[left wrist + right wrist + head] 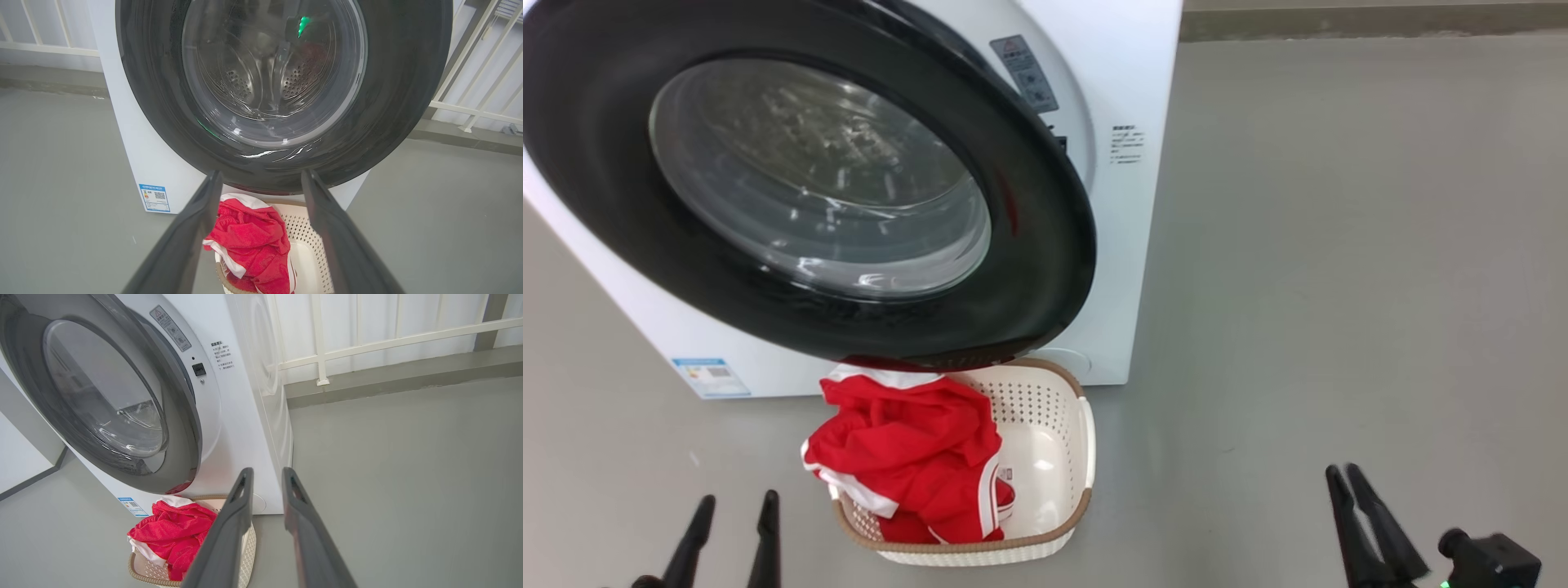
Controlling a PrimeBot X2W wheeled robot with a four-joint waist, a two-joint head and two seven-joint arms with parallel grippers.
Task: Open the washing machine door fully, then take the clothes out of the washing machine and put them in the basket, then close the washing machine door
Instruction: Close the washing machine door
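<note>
Basket point(1086, 502) stands on the grey floor point(1339, 245), just in front of the washing machine point(1127, 204), its far end tucked under the lower edge of the washing machine door point(1045, 269).

Contents of basket: the clothes point(907, 449), red fabric with white trim, heaped in its left half and draping over the left rim. Right half shows bare cream bottom with a small label sticker point(1006, 474).

Door stands ajar, swung a little way out from the white front; the right wrist view shows the gap at its right edge. Black rim glossy, glass bowl sinking away from the camera.

Drum: perforated steel visible through the glass in the left wrist view. Reflections cover the glass; cannot tell what lies inside.

Left hand point(738, 496): open, fingers spread wide, high above the floor left of the basket, apart from it.

Right hand point(1343, 469): fingers drawn close with a slim gap between them, gripping nothing, well to the right of the basket
</note>
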